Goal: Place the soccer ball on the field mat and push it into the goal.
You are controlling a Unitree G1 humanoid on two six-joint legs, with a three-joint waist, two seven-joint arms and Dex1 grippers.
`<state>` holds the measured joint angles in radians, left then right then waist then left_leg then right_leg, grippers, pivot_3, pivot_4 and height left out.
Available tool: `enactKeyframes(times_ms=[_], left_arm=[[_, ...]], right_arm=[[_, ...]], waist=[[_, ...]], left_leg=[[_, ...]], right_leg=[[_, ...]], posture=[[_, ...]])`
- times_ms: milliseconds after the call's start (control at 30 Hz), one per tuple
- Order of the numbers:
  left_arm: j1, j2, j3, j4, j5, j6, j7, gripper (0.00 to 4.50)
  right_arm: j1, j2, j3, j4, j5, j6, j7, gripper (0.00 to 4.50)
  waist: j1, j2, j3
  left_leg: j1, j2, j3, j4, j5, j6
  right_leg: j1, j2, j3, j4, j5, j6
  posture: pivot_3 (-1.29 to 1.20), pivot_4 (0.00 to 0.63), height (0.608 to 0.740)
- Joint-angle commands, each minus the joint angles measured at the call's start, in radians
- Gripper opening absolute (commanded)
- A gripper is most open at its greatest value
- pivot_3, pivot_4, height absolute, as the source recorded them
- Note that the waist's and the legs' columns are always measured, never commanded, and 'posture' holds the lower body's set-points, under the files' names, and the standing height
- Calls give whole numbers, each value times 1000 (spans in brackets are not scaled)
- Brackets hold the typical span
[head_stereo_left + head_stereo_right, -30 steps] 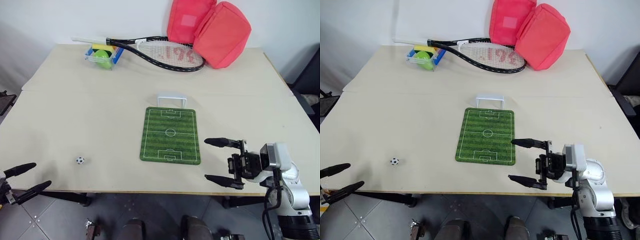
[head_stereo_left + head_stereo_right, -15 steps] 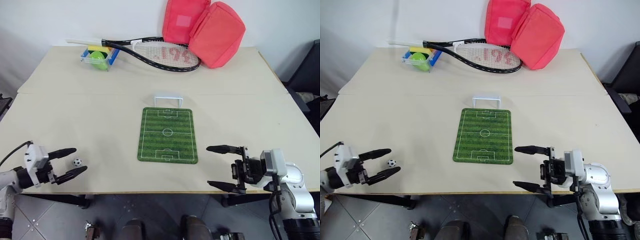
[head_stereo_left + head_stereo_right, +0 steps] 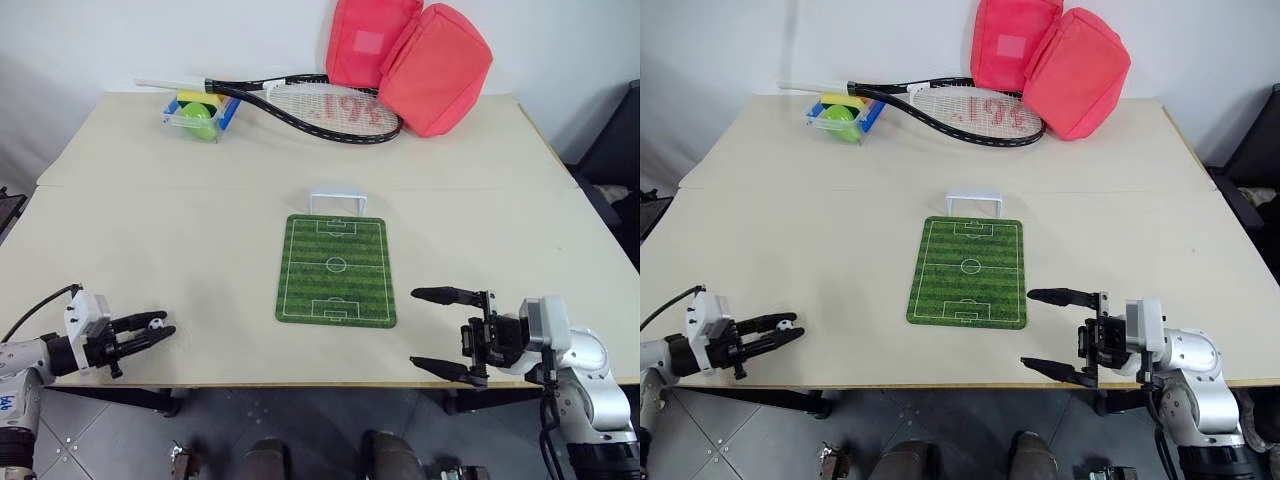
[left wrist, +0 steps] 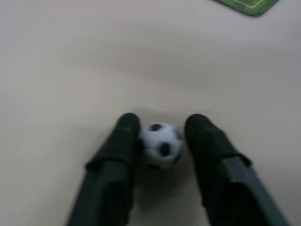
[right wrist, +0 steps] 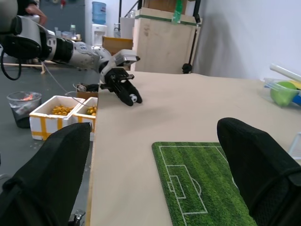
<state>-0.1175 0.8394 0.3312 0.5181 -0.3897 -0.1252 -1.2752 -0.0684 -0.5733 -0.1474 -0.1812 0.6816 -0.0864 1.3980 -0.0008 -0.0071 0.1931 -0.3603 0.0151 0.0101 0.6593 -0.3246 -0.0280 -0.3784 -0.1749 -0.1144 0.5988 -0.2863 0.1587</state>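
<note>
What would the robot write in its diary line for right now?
left gripper: closing around soccer ball on table | right gripper: open, empty | field mat: bare

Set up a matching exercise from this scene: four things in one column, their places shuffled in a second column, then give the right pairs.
Things:
1. soccer ball
2. goal
3. green ball
4. tennis racket

Places:
A. in a clear box at the table's far left
B. between the left gripper's fingers, near the table's front edge
C. lying in front of the pink bags
D. just beyond the far end of the field mat

Pairs: 1-B, 2-D, 3-A, 4-C
</note>
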Motion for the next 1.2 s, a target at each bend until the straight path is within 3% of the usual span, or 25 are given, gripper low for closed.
enactKeyframes(times_ms=[33, 100, 233, 367, 533, 700, 967, 1200], left_arm=[[-6, 9, 11, -37, -17, -8, -14, 852], [-22, -3, 7, -102, -50, 34, -17, 852], [-164, -43, -141, -377, -102, 246, 7, 852], [-343, -135, -307, -511, -107, 401, 20, 852], [-525, -309, -514, -438, 34, 443, 83, 852], [-560, -371, -643, -339, 179, 350, 95, 852], [-549, -460, -679, -221, 291, 206, 186, 852], [-560, -486, -673, -194, 296, 215, 168, 852]], right_arm=[[2, 2, -11, -34, 5, -14, -12, 4500], [1, -1, -22, -24, 3, -21, -17, 4500], [51, -33, -103, -13, 13, -41, -18, 4500], [117, -69, -184, -1, 19, -61, 2, 4500], [179, -94, -260, 33, 5, -96, 7, 4500], [202, -85, -281, 15, -6, -107, -35, 4500], [246, -57, -277, -34, -11, -118, -92, 4500], [271, -41, -259, -56, -22, -131, -116, 4500]], waist=[[0, 0, 0], [0, 0, 0], [33, 0, 0], [43, 0, 0], [30, 0, 0], [14, 0, 0], [37, 0, 0], [35, 0, 0]], left_leg=[[0, 0, 0, 0, 0, 0], [0, 0, 0, 0, 0, 0], [-2, 0, -1, 3, -1, 1], [-6, -1, -1, 10, -3, 3], [-5, 0, 0, 11, -3, 3], [-3, 1, 2, 8, -3, 3], [-7, 1, 1, 11, -3, 3], [-8, 1, 2, 14, -4, 4]], right_leg=[[0, 0, 0, 0, 0, 0], [0, 0, 0, 0, 0, 0], [0, 0, 0, 1, 0, 0], [0, 0, 0, 0, 2, 2], [0, 1, 1, -1, 2, 2], [0, 3, 3, -2, 2, 2], [1, 3, 3, -5, 4, 3], [1, 3, 3, -5, 4, 4]], posture=[[0, 150, 740], [0, 150, 740], [0, 150, 740], [0, 150, 740], [0, 150, 740], [0, 150, 740], [0, 150, 740], [0, 150, 740]])
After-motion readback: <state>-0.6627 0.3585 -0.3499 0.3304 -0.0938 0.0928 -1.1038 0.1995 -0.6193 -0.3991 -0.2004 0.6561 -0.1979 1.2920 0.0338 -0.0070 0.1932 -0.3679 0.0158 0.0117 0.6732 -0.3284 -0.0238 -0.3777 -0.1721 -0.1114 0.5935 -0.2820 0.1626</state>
